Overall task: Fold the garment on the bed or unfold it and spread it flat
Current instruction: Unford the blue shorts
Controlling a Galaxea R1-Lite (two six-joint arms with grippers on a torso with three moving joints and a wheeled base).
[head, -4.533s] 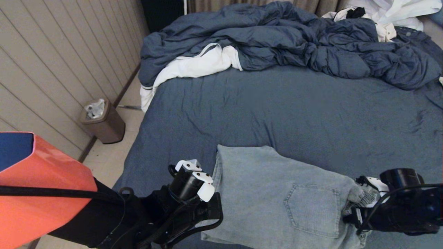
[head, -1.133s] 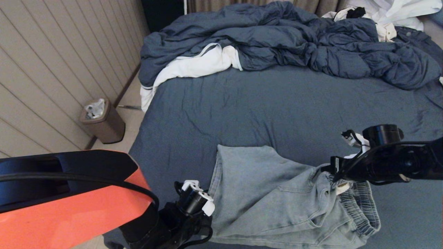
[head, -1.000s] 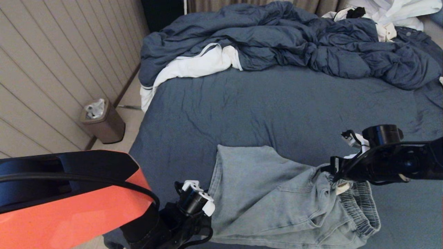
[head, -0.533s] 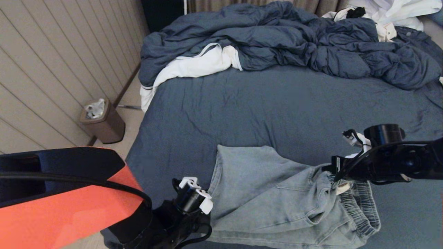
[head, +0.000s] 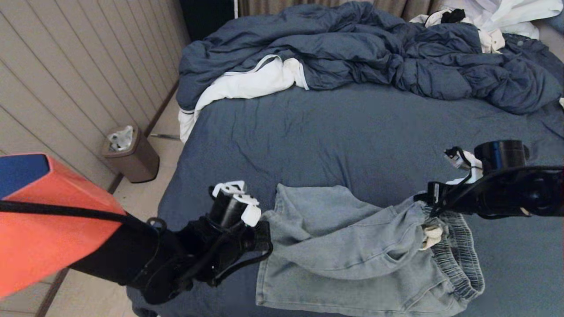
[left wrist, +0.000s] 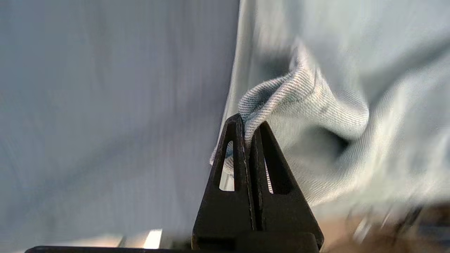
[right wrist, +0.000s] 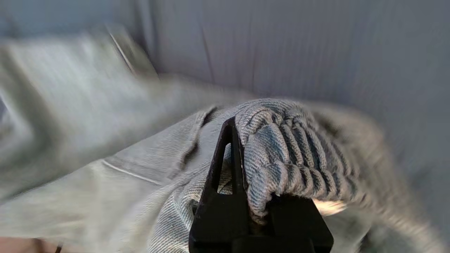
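The light blue shorts (head: 343, 246) lie near the front edge of the bed (head: 352, 141). Their upper layer is raised off the lower one between my two grippers. My left gripper (head: 261, 226) is shut on the leg-hem edge of the shorts (left wrist: 316, 116), and its black fingers (left wrist: 248, 121) pinch a fold of cloth. My right gripper (head: 425, 200) is shut on the ribbed waistband (right wrist: 291, 147), which drapes over one finger and hides it. The cream drawstring (head: 429, 235) dangles under that hold. The lower waistband (head: 458, 259) rests on the sheet.
A puffy dark blue duvet (head: 352, 48) is heaped across the far side of the bed, with a white cloth (head: 246, 83) at its left end and white clothing (head: 506, 13) at the back right. A brown trash bin (head: 132, 154) stands on the floor by the wall, left of the bed.
The shorts lay flat 4.5 s ago, then the right gripper raised the waistband. In the last half second both grippers rose and the left one lifted the hem edge off the sheet.
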